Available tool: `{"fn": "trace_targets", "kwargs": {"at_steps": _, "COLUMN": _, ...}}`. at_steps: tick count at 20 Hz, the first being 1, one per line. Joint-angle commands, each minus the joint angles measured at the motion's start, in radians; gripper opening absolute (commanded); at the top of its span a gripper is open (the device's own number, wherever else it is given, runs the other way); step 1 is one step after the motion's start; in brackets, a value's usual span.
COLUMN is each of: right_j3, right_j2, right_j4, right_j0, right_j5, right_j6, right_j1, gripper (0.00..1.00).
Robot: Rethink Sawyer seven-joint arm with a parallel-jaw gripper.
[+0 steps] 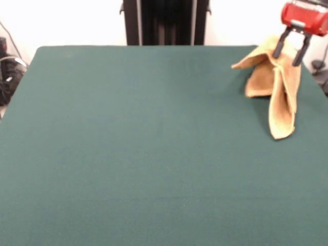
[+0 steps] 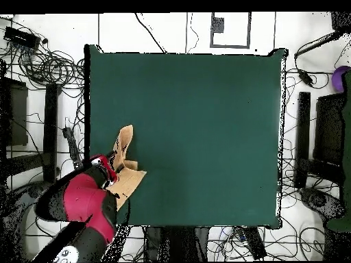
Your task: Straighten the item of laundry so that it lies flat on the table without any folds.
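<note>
Towel (image 1: pixel 277 87): bunched, far-right corner | gripper (image 1: pixel 289 55): fingers apart, straddling its raised top fold

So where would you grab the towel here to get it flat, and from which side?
Probably the free narrow end of the towel, the strip trailing toward the table's middle, taken from above. The rest is bunched and folded under the gripper near the table's corner, so pulling that loose end toward open cloth should unfold it.
</note>
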State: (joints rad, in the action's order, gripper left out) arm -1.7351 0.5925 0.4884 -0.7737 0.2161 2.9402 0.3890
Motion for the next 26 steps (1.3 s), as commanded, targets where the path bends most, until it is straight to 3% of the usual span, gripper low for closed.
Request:
{"fn": "trace_targets", "kwargs": {"at_steps": 1, "right_j3": 0.098, "right_j2": 0.112, "right_j4": 0.227, "right_j0": -0.079, "right_j5": 0.245, "right_j6": 0.519, "right_j1": -0.121, "gripper": 1.0}}
{"fn": "trace_targets", "kwargs": {"at_steps": 3, "right_j3": 0.131, "right_j2": 0.181, "right_j4": 0.256, "right_j0": -0.107, "right_j5": 0.341, "right_j6": 0.605, "right_j1": -0.152, "gripper": 1.0}}
{"fn": "trace_targets", "kwargs": {"at_steps": 8, "right_j3": 0.136, "right_j2": 0.204, "right_j4": 0.258, "right_j0": -0.083, "right_j5": 0.358, "right_j6": 0.564, "right_j1": -0.135, "gripper": 1.0}}
{"fn": "trace_targets", "kwargs": {"at_steps": 14, "right_j3": 0.239, "right_j2": 0.226, "right_j4": 0.276, "right_j0": -0.089, "right_j5": 0.447, "right_j6": 0.668, "right_j1": -0.168, "gripper": 1.0}}
{"fn": "trace_targets", "kwargs": {"at_steps": 17, "right_j3": 0.227, "right_j2": 0.227, "right_j4": 0.232, "right_j0": -0.07, "right_j5": 0.473, "right_j6": 0.592, "right_j1": -0.122, "gripper": 1.0}}
{"fn": "trace_targets", "kwargs": {"at_steps": 24, "right_j3": 0.019, "right_j2": 0.116, "right_j4": 0.048, "right_j0": 0.137, "right_j5": 0.338, "right_j6": 0.095, "right_j1": 0.184, "gripper": 1.0}}
{"fn": "trace_targets", "kwargs": {"at_steps": 26, "right_j3": -0.022, "right_j2": 0.08, "right_j4": -0.007, "right_j0": 0.199, "right_j5": 0.309, "right_j6": 0.017, "right_j1": 0.248, "gripper": 1.0}}
